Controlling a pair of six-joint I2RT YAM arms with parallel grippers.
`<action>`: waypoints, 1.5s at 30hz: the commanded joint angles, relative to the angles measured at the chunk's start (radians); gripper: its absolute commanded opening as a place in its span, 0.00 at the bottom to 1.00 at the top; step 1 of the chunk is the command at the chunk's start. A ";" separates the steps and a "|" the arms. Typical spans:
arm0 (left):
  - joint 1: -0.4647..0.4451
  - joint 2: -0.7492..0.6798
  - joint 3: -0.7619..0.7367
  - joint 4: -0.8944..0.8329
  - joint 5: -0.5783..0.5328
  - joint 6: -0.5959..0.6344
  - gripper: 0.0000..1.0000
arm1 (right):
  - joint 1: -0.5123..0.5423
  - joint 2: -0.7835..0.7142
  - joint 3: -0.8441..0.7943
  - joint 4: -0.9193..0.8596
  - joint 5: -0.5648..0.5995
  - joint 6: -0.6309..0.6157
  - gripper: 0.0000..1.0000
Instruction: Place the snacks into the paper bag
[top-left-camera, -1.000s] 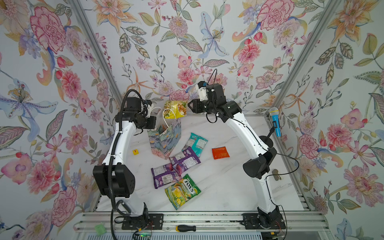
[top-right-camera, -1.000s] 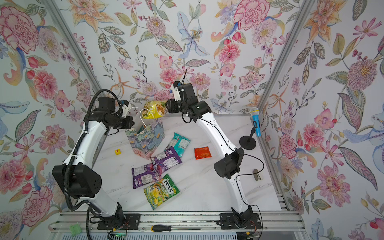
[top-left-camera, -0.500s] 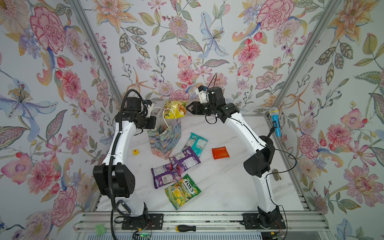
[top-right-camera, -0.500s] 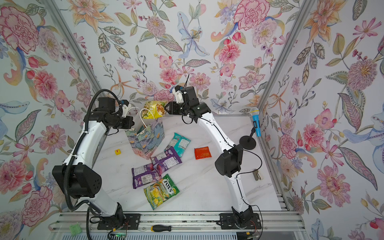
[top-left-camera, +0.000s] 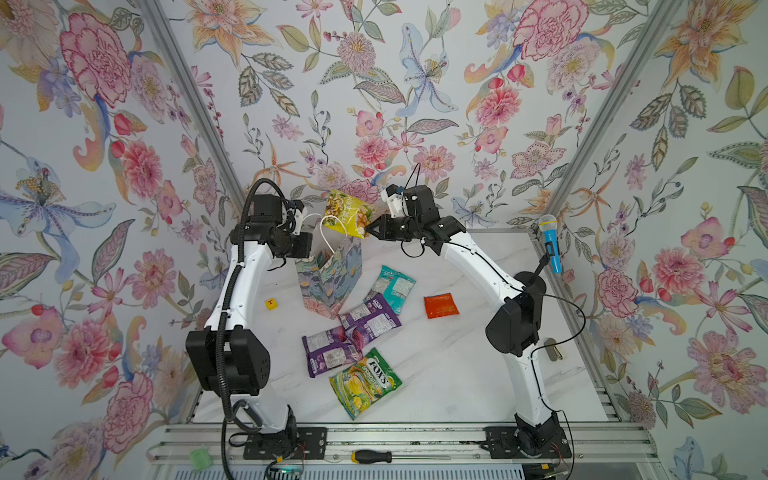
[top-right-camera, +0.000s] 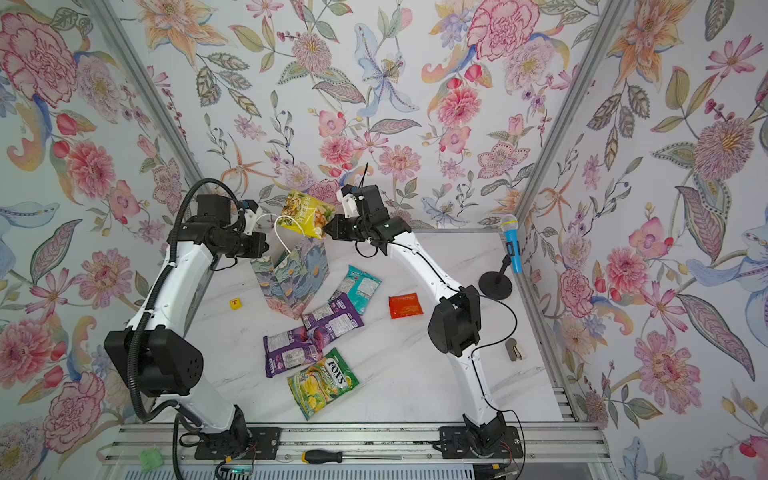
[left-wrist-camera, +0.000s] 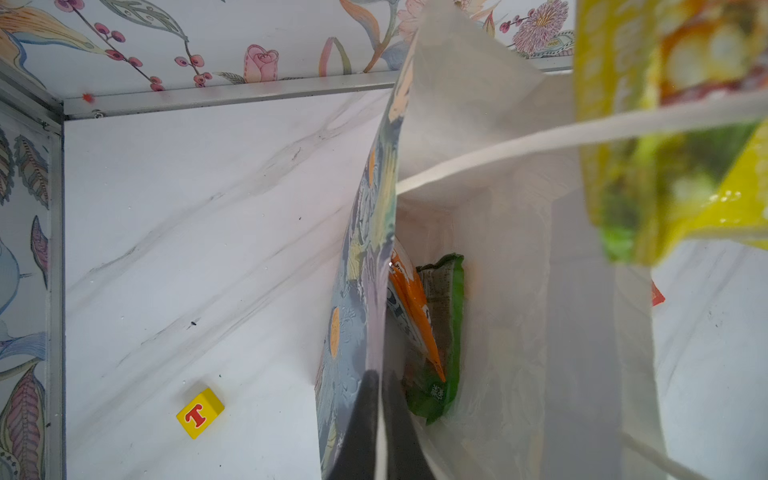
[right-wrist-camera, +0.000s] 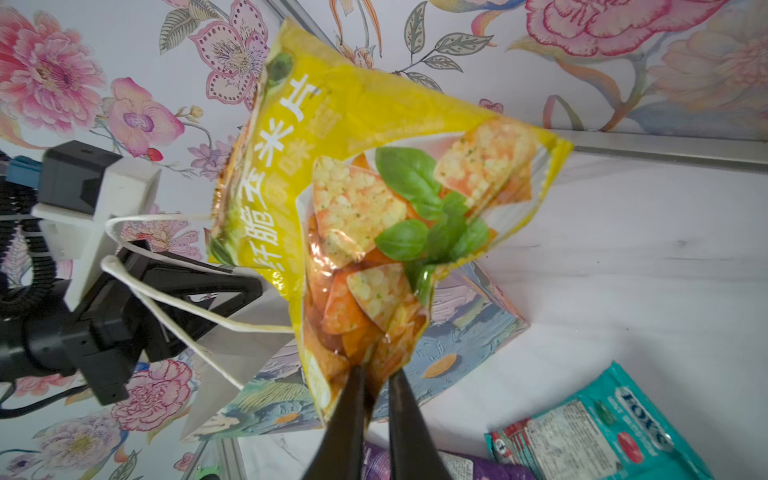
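Loading step in hand: my right gripper (right-wrist-camera: 374, 374) is clamped on the yellow pouch (top-left-camera: 347, 214), upper centre of a top view, above the paper bag (top-left-camera: 332, 278), whose wall my left gripper (left-wrist-camera: 380, 374) pinches; next, I judge, lower it into the mouth and release.

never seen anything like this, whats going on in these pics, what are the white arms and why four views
Two white robot arms stand at a marble-look table, each ending in a two-fingered gripper. Two pictures look down on the whole scene; the other two come from a camera on each wrist. The left gripper pinches the wall of a painted paper bag. The right gripper holds a yellow snack pouch up by the bag's opening. Inside the bag are an orange pouch and a green pouch. On the table lie a teal pouch, a purple pouch, a second purple pouch, a green FOX'S pouch, an orange-red packet and a yellow T block.
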 joint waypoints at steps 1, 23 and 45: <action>-0.010 -0.035 -0.008 0.008 0.024 -0.002 0.04 | 0.017 -0.068 -0.007 0.058 -0.021 0.006 0.05; -0.010 -0.038 -0.010 0.010 0.029 -0.002 0.04 | 0.156 -0.199 -0.076 0.093 0.127 0.037 0.00; -0.010 -0.041 -0.012 0.010 0.031 0.001 0.04 | 0.195 -0.206 -0.119 0.167 0.078 0.114 0.00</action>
